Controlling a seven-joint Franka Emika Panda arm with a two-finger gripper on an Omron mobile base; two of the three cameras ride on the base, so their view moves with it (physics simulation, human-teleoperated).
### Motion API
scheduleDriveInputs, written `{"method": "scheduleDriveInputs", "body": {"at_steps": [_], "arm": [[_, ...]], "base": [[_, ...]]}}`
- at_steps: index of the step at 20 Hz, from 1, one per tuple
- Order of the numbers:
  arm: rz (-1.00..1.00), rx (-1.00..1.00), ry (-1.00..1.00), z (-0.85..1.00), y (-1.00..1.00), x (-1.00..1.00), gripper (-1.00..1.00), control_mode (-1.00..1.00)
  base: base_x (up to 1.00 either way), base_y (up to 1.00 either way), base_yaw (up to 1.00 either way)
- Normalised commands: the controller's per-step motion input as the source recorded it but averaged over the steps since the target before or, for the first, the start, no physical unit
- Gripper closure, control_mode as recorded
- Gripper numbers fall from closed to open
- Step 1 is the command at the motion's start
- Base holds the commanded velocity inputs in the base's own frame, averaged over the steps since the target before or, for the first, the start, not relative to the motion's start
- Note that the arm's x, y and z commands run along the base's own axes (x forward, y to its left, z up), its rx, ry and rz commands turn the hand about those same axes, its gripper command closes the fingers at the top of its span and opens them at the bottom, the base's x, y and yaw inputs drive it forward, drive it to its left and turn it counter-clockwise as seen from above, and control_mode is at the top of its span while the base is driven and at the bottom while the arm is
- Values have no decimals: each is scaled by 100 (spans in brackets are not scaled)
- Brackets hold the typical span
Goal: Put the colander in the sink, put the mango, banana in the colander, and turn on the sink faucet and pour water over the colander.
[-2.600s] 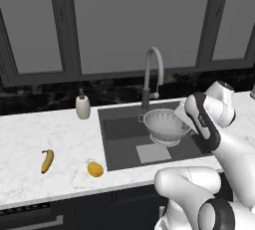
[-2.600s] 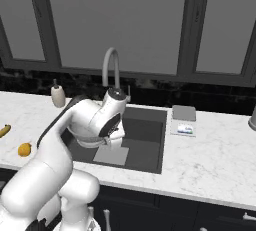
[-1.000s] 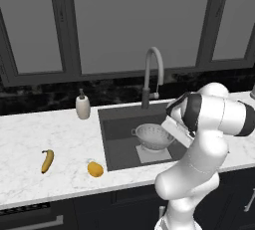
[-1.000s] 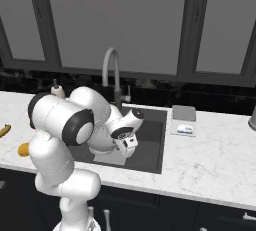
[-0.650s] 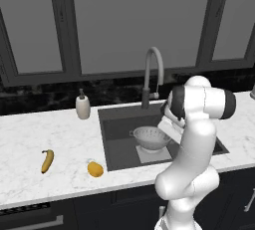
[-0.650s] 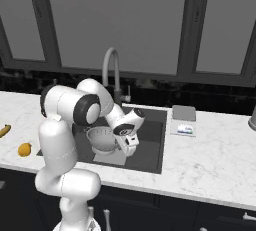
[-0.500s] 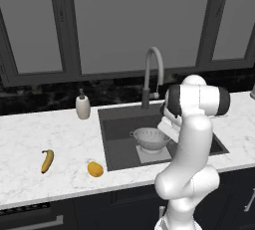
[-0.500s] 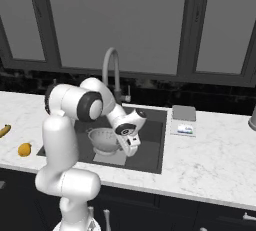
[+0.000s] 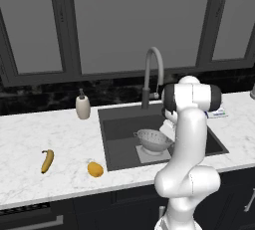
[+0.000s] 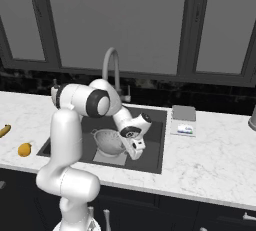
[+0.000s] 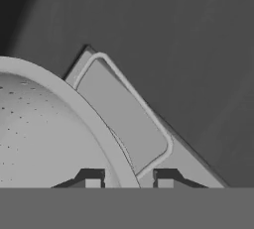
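Colander [image 9: 153, 140], a perforated silver-grey bowl, is tilted, its right side lower, over the lighter grey square at the bottom of the dark sink [image 9: 119, 124], toward the basin's front half. Reading the left base view from left to right: the banana [image 9: 47, 160] lies flat on the white marble bench [image 9: 30, 139] well to the left of the basin; the mango [image 9: 95, 169] rests on the same bench just right of the banana, near the sink's front left corner and apart from it; a small beige soap dispenser [image 9: 82, 106] stands at the back of the bench beside the sink's rear left corner; the sink faucet [image 9: 151, 74] rises behind the basin with its arched spout reaching forward over it; and the white arm bends down into the basin on the colander's right side. In the right base view, the end effector [image 10: 134, 151] hangs low inside the sink at the colander's [image 10: 109, 140] right rim. In the hand view, the two dark fingertips [image 11: 91, 178] stand a narrow gap apart on either side of the colander's [image 11: 44, 134] rim, the rim passing between them; whether they press on it cannot be told.
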Motion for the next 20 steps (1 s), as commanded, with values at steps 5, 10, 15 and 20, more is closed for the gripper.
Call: {"method": "scheduleDriveInputs", "body": {"at_steps": [5, 10, 15, 20], "arm": [[0, -2, 0, -36, 0, 15, 100, -100], [0, -2, 0, -20, 3, 4, 100, -100], [0, -1, 0, -2, 12, 0, -100, -100], [0, 0, 0, 4, 10, -4, -100, -100]], "base": [[0, 0, 0], [0, 0, 0], [0, 0, 0], [0, 0, 0]]}}
